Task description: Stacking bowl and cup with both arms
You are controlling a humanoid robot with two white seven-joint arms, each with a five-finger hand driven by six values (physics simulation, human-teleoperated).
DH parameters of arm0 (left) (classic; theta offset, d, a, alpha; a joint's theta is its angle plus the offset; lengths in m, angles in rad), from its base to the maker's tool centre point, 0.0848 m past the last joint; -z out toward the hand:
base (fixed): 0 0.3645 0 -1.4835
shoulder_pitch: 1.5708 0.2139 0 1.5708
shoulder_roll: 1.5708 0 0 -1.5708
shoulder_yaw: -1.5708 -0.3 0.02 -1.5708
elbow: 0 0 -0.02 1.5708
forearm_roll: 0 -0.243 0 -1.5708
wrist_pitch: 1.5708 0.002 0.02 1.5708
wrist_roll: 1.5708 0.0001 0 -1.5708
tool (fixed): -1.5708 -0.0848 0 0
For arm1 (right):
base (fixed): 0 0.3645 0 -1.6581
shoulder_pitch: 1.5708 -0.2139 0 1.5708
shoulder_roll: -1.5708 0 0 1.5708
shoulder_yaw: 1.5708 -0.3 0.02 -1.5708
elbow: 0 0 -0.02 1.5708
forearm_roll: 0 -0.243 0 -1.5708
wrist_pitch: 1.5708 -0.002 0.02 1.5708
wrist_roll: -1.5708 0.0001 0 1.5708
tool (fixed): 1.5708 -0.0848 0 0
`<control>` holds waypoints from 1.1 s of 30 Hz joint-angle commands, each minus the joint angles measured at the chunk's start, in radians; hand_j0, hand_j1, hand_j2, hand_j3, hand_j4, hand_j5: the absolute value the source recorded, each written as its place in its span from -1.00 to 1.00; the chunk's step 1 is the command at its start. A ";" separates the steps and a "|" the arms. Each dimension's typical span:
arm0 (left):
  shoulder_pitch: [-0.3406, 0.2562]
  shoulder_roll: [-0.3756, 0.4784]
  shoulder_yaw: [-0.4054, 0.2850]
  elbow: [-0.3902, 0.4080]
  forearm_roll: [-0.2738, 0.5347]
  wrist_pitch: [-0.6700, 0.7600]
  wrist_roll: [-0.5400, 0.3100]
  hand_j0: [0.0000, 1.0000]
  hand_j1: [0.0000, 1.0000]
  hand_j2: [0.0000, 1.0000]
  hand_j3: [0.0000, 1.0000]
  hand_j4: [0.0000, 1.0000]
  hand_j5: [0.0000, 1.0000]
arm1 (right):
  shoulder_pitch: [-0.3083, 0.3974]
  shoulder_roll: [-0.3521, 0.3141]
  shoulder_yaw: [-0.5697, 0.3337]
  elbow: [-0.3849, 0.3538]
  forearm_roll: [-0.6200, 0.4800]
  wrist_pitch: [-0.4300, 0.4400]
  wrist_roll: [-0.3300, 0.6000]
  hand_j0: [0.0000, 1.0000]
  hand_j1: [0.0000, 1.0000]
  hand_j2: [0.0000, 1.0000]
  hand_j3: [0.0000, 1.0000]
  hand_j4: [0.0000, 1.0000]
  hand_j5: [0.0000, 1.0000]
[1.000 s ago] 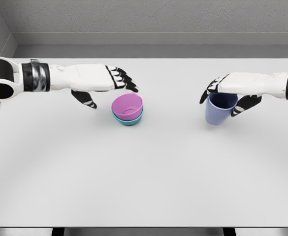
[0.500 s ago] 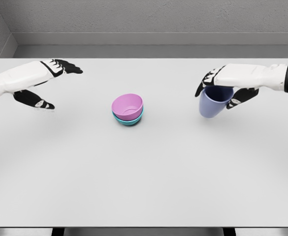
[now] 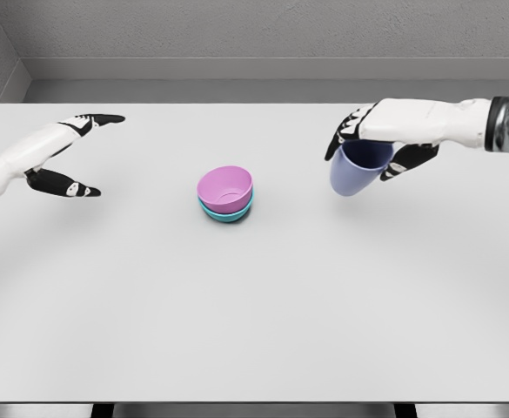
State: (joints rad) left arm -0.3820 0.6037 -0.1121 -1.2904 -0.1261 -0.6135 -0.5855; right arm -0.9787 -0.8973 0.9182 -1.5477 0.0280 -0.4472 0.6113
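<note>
Bench (image 3: 254,331): we see a plain white top, bare along its near half.
Bowls: a pink bowl (image 3: 225,185) sits nested in a teal bowl (image 3: 228,214) at mid-bench; both are where they were half a second ago, and we see nothing inside the pink one.
Left hand (image 3: 61,157): fingers spread and holding nothing — it hangs over the left edge of the bench, well apart from the bowls. Since the last frame it has drawn a little further left, and a second ago it was just beside the bowls.
Cup (image 3: 355,167): blue-violet, tilted with its base toward the bowls, clear of the bench top. We cannot see into it. It has moved left from where it was, nearer the stack but not yet over it.
Right hand (image 3: 371,144): clasped over the cup's rim from above, dark fingers down either side — it has carried the cup leftward.
Far wall: grey, behind the bench.
</note>
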 commanded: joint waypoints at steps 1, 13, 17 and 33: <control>0.000 -0.012 0.011 0.020 0.008 0.003 0.000 1.00 1.00 1.00 1.00 1.00 1.00 | 0.000 0.014 -0.001 0.000 -0.005 0.002 0.000 0.43 0.43 0.43 0.43 0.43 0.43; 0.000 -0.028 0.017 0.034 0.008 0.003 0.000 1.00 1.00 1.00 1.00 1.00 1.00 | -0.023 0.066 0.002 0.000 -0.003 0.002 0.000 0.43 0.43 0.43 0.43 0.43 0.43; 0.000 -0.031 0.017 0.036 0.008 0.003 0.000 1.00 1.00 1.00 1.00 1.00 1.00 | -0.035 0.089 0.005 0.000 -0.002 0.002 0.000 0.43 0.43 0.43 0.43 0.43 0.43; -0.002 -0.039 0.019 0.052 0.008 0.003 0.000 1.00 1.00 1.00 1.00 1.00 1.00 | -0.067 0.172 0.016 0.009 0.006 0.007 0.000 0.43 0.43 0.43 0.43 0.43 0.43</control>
State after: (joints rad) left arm -0.3850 0.5647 -0.0940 -1.2474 -0.1262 -0.6133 -0.5864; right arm -1.0462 -0.7388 0.9291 -1.5415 0.0375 -0.4443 0.6113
